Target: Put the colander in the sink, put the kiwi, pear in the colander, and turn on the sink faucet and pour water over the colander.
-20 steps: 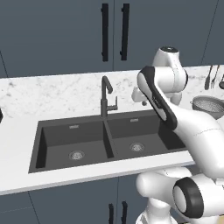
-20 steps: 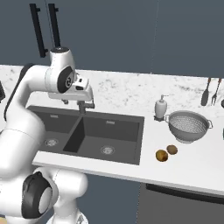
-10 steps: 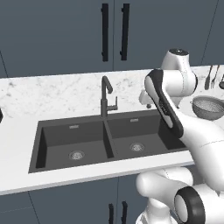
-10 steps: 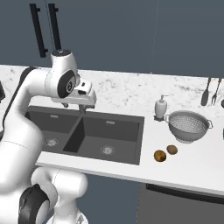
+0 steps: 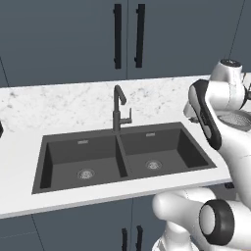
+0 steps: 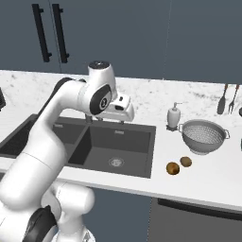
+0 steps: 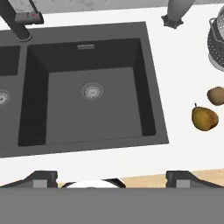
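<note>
Jaws [image 7: 111, 177] are standing wide apart now, having spread from a half-closed set over the last second, and they are gripping nothing. The hand is hanging above the right basin of the sink [image 7: 148, 74], and the arm has been swinging rightward from over the faucet [image 6: 90, 116] toward the fruit side of the bench [image 6: 208, 175]. That reads to me as the opening of the first step: the hand is getting ready to fetch the colander [image 6: 204, 136], which is sitting well off to the right of the jaws, beside the white soap dispenser [image 6: 174, 116]. The pear [image 7: 204, 118] and the kiwi [image 7: 216, 95] are lying close together on the bench between the sink and the colander. Nothing is lying in either basin, and no water is running.
</note>
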### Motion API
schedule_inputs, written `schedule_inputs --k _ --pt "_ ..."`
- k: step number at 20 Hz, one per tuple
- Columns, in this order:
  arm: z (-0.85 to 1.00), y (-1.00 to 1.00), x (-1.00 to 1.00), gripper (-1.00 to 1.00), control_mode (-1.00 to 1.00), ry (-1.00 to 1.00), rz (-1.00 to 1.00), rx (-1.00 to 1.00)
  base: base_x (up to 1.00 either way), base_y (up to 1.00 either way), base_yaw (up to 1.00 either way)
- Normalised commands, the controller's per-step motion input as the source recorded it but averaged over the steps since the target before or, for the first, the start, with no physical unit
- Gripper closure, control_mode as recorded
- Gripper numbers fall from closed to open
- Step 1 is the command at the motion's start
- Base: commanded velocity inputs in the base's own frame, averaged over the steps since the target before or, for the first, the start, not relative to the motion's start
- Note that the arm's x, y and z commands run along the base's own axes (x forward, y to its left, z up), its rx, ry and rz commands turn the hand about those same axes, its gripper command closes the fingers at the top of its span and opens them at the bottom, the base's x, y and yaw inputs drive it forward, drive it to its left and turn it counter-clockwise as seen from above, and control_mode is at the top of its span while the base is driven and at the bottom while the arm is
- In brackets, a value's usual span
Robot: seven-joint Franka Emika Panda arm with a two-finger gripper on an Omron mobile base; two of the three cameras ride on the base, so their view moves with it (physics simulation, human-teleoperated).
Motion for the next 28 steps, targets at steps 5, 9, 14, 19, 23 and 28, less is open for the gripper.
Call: schedule_inputs --k 5,9,14,19,23,28 --pt "-0.20 -0.89 0.24 -1.00 -1.00 0.02 -0.09 -0.06 0.00 0.00 0.00" --pt "-0.30 -0.87 0.31 -1.00 -1.00 0.02 -0.07 -0.09 0.00 0.00 0.00" --pt "-0.30 -0.74 0.31 -1.00 -1.00 0.00 -0.01 -0.08 0.00 0.00 0.00" --pt "-0.23 -0.57 0.40 -1.00 -1.00 0.00 0.00 -0.03 0.00 0.00 0.00" --pt "-0.15 -0.46 0.38 -1.00 -1.00 0.00 0.00 0.00 0.00 0.00 0.00" --pt "-0.20 -0.34 0.38 -1.00 -1.00 0.00 0.00 -0.02 0.00 0.00 0.00"
